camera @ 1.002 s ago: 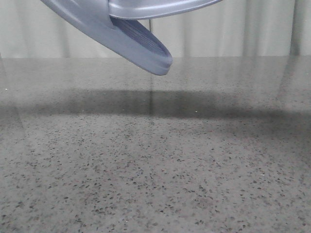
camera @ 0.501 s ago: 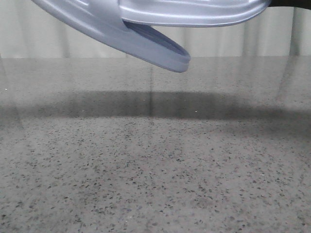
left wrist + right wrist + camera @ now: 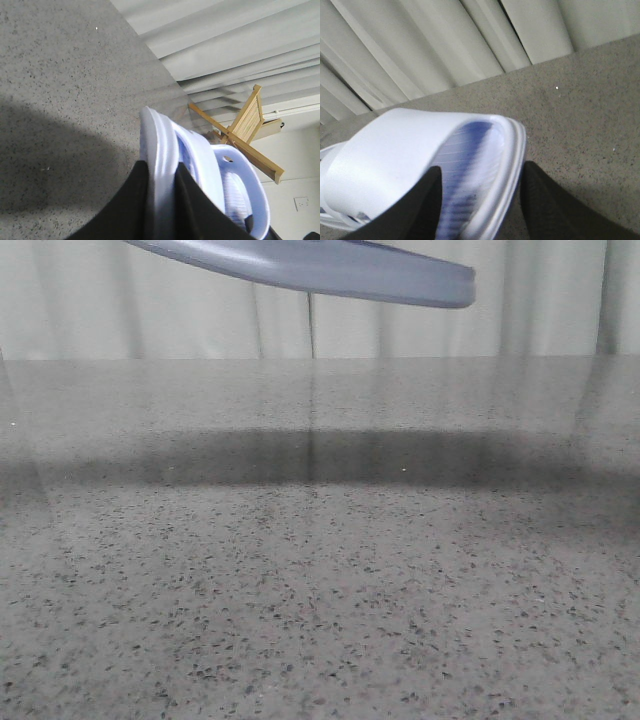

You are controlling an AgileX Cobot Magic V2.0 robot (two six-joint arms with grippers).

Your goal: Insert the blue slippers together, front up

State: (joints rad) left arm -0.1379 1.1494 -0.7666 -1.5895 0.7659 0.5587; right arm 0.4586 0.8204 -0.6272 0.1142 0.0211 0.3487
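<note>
Both blue slippers are held in the air above the table. In the front view only one long pale sole edge (image 3: 320,270) shows along the top, and no gripper is in that view. My left gripper (image 3: 161,167) is shut on the sole edge of one slipper (image 3: 159,145). The other slipper (image 3: 242,192), with its ribbed footbed and strap hole, lies right behind it. My right gripper (image 3: 482,167) is shut across a slipper (image 3: 420,155), one finger on each side of the sole, with strap and ribbed footbed showing.
The grey speckled table (image 3: 320,570) lies below with a dark band of shadow across it. Pale curtains (image 3: 560,300) hang behind. A wooden folding rack (image 3: 247,122) stands beyond the table's far edge in the left wrist view.
In the front view the slippers moved up and to the right. The open V between the two is out of view, and only one flat sole edge now shows.
</note>
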